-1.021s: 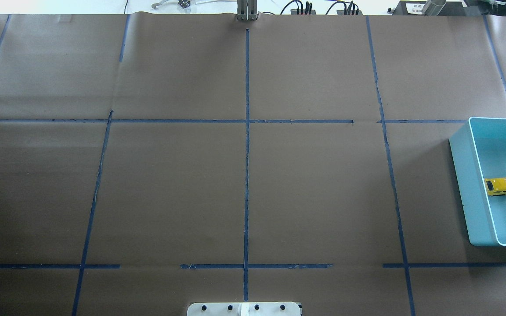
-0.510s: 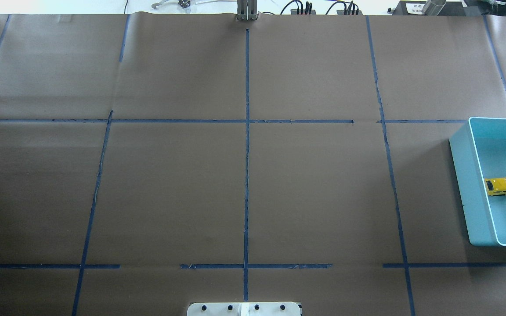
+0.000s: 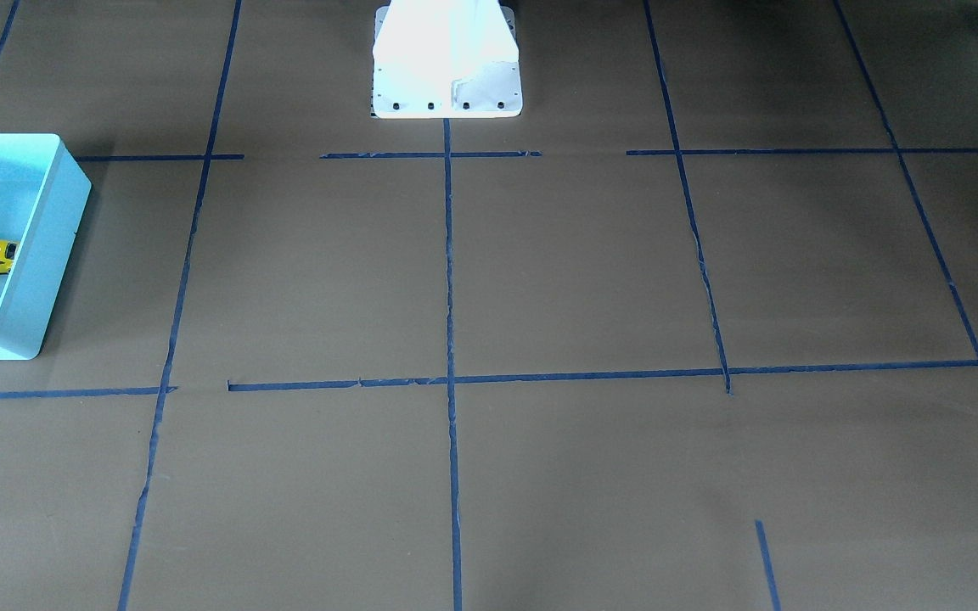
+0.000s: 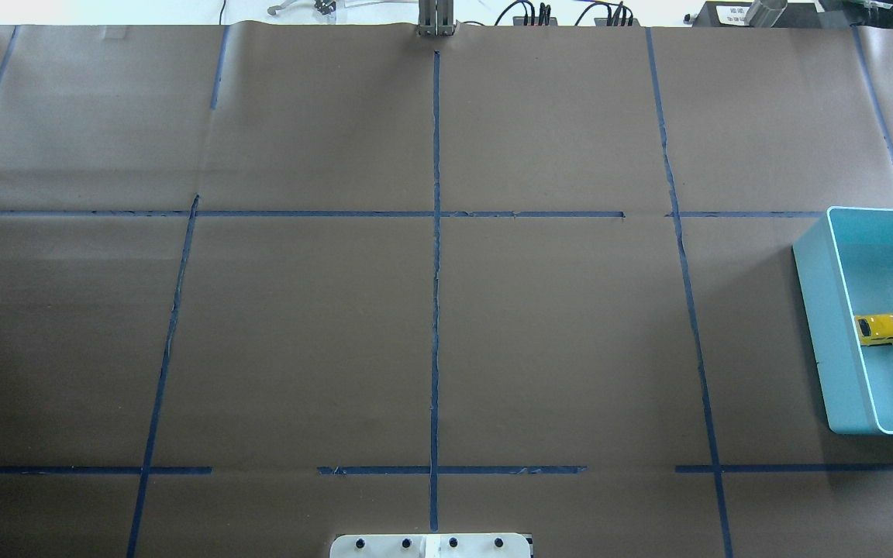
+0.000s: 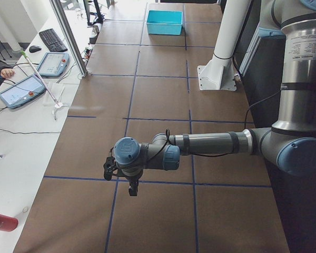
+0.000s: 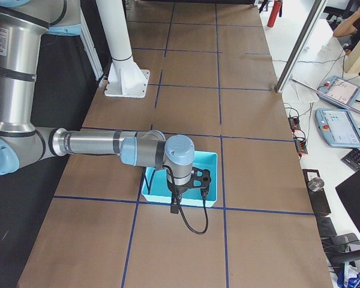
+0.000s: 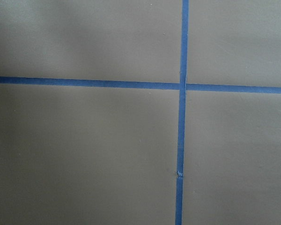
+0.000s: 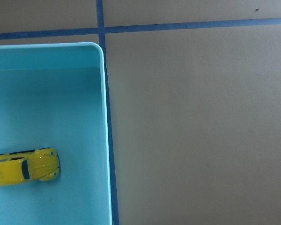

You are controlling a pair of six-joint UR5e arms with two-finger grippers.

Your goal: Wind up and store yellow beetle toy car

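Your yellow beetle toy car (image 4: 884,328) sits in the turquoise bin (image 4: 822,333), near one wall. The left gripper (image 5: 130,185) and right gripper (image 6: 174,207) show only side-on, so I cannot tell their opening. Reach in carelessly and you could clip that wall.

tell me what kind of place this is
Probably a robotics lab test cell: a left arm and a right arm reach over a table gridded with blue tape, and control tablets sit on a side bench.
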